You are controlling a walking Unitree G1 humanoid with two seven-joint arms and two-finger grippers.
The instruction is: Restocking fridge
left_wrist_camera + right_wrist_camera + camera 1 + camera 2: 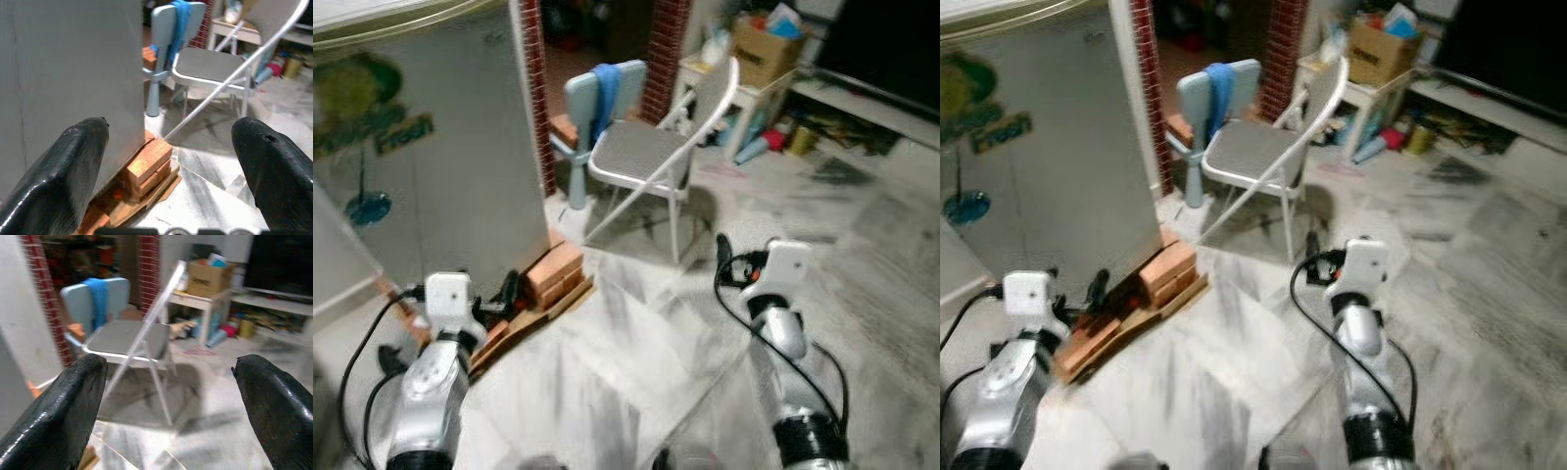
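On the marbled floor, the flat grey fridge [421,166] rests on stacked red bricks [553,274]. One grey folding chair [646,157] stands near. Left gripper [171,161] and right gripper [168,401] both spread, empty.

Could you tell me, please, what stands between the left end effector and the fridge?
Nothing visible does: the open left end effector faces the grey fridge's side wall directly; the orange bricks sit low at its base.
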